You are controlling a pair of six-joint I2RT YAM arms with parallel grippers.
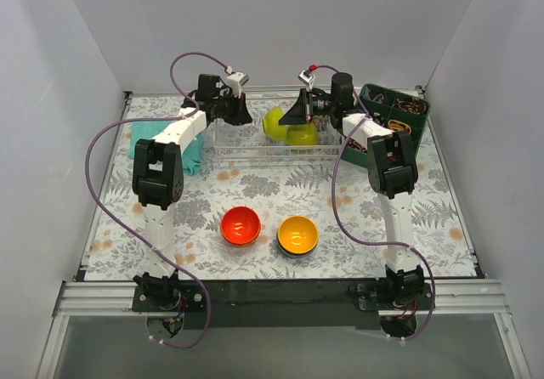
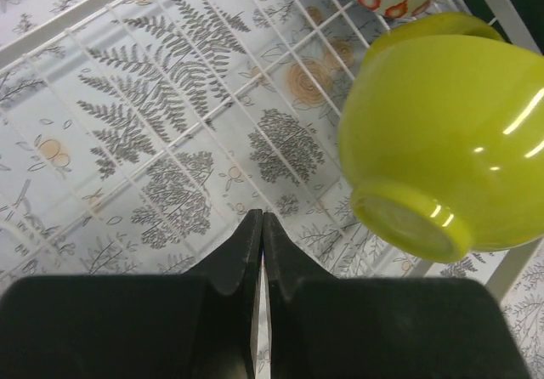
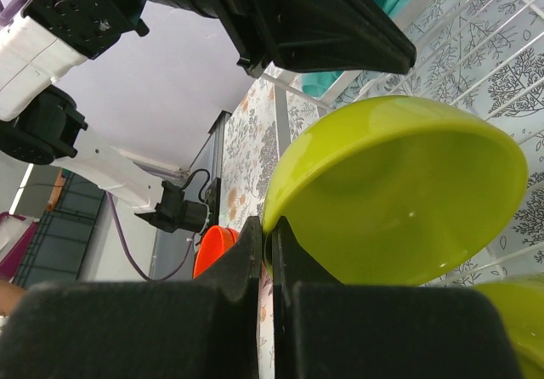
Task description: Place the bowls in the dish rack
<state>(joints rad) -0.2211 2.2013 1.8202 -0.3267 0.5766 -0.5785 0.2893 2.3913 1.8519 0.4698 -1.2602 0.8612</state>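
My left gripper (image 2: 262,217) is pinched fully together on nothing, just above the dish rack (image 1: 242,145) floor. My right gripper (image 3: 266,230) is clamped on the rim of a glossy lime-green bowl (image 3: 399,192), which is tilted on edge over the rack wires beyond my fingertips. A second lime-green bowl (image 3: 510,324) is just beside it.

Fingers (image 2: 240,256) together above dish rack (image 2: 501,7), tilted lime-green bowl (image 2: 442,132) beside

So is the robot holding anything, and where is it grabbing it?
The right jaws pinch a lime-green bowl by its rim. The left jaws are shut on nothing.
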